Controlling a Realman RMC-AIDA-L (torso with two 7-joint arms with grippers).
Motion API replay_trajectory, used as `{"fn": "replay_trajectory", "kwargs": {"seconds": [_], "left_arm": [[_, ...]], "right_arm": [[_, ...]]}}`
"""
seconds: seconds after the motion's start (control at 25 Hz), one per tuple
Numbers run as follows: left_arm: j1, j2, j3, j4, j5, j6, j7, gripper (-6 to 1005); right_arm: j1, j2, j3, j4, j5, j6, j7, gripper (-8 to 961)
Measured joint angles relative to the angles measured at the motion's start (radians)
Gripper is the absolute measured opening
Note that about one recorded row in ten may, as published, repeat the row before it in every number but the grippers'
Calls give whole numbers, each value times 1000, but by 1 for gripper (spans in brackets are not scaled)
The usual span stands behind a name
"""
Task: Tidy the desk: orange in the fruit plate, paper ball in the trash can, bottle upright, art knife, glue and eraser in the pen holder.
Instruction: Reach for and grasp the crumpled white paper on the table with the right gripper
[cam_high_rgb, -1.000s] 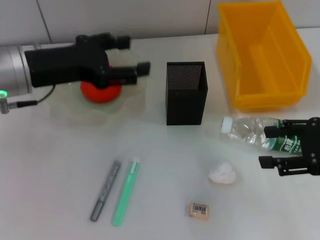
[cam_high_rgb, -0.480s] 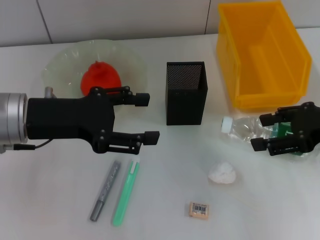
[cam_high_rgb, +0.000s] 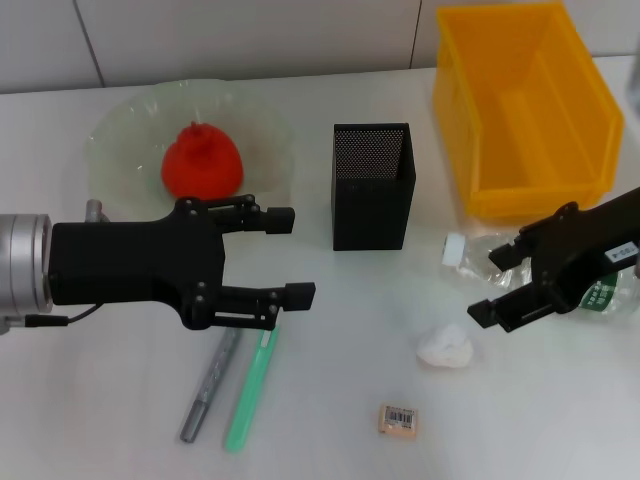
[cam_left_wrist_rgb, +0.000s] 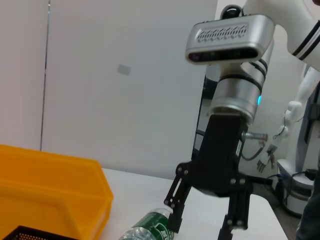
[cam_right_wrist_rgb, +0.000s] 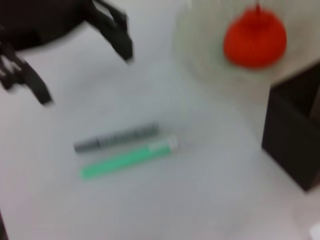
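Note:
The orange (cam_high_rgb: 203, 165) lies in the fruit plate (cam_high_rgb: 120, 130). My left gripper (cam_high_rgb: 290, 255) hovers open in front of the plate, just above the tips of the grey glue stick (cam_high_rgb: 208, 385) and the green art knife (cam_high_rgb: 250, 390). The bottle (cam_high_rgb: 480, 252) lies on its side in front of the trash can (cam_high_rgb: 525, 105). My right gripper (cam_high_rgb: 488, 285) is open over the bottle's cap end, one finger above the bottle, the other in front of it. The paper ball (cam_high_rgb: 445, 347) and the eraser (cam_high_rgb: 398, 419) rest on the desk. The pen holder (cam_high_rgb: 372, 185) stands mid-desk.
The left wrist view shows the right gripper (cam_left_wrist_rgb: 200, 230) beside the lying bottle (cam_left_wrist_rgb: 150, 227) and the trash can's wall (cam_left_wrist_rgb: 50, 185). In the right wrist view the orange (cam_right_wrist_rgb: 255, 37), glue stick (cam_right_wrist_rgb: 117, 138), art knife (cam_right_wrist_rgb: 130, 157) and left gripper (cam_right_wrist_rgb: 86, 76) appear.
My left gripper left the orange in the plate and came toward the pens. My right gripper turned and moved onto the bottle's cap end.

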Motion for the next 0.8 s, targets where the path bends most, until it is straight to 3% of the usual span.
{"fn": "replay_trajectory", "kwargs": {"seconds": [0.2,0.8], "left_arm": [[7,-4,0,1,0,1,1,828],[10,-6,0,-3,-3,3,2,827]], "right_arm": [[26,0,-117,-4,-116,2,69,774],[31,2,-233,64,-143,107,89,775]]}}
